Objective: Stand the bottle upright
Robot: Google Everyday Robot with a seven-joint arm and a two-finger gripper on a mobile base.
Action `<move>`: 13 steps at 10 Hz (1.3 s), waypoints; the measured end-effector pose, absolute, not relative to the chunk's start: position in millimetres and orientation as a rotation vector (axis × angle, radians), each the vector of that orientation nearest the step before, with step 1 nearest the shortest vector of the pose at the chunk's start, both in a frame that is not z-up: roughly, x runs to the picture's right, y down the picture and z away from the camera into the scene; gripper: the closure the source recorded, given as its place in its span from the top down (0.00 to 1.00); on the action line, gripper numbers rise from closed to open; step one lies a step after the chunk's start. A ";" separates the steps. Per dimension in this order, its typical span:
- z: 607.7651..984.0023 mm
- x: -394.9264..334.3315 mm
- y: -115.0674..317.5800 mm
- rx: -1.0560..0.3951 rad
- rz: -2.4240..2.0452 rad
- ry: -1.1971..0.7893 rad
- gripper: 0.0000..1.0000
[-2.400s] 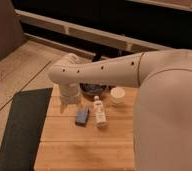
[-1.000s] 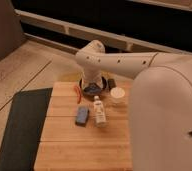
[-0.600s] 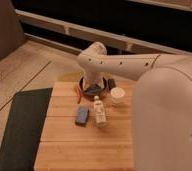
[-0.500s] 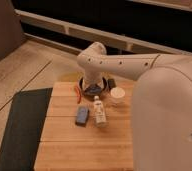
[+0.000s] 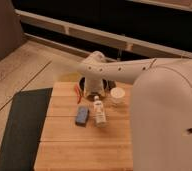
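Observation:
The bottle (image 5: 99, 113) is small, slim and whitish with a pale label. It lies on its side on the wooden table (image 5: 69, 145), with its white cap pointing toward the far edge. My gripper (image 5: 94, 88) hangs from the white arm (image 5: 119, 67) just beyond the cap end, a little above the table. The arm's wrist hides most of the gripper. The bottle is not held.
A flat blue-grey block (image 5: 82, 116) lies just left of the bottle. A short white cup (image 5: 118, 95) stands to its right. A thin red-orange object (image 5: 78, 93) and a dark round item (image 5: 105, 84) sit by the gripper. A dark mat (image 5: 21, 125) lies left of the table.
The arm has swung from the table's left side to behind the bottle, then come down slightly toward its cap end. The bottle, block and cup have not moved.

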State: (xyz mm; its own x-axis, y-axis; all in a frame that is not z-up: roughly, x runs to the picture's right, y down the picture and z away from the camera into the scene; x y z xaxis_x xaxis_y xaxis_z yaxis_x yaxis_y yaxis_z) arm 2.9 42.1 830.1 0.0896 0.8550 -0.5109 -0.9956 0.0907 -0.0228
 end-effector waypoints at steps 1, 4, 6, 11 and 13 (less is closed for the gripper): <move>833.1 2.8 42.4 -0.405 1.432 0.414 0.65; 838.6 9.0 32.7 -0.364 1.418 0.389 0.65; 845.6 12.8 35.7 -0.373 1.423 0.376 0.65; 876.0 27.1 51.8 -0.443 1.433 0.373 0.65; 888.5 32.1 50.6 -0.464 1.430 0.366 0.65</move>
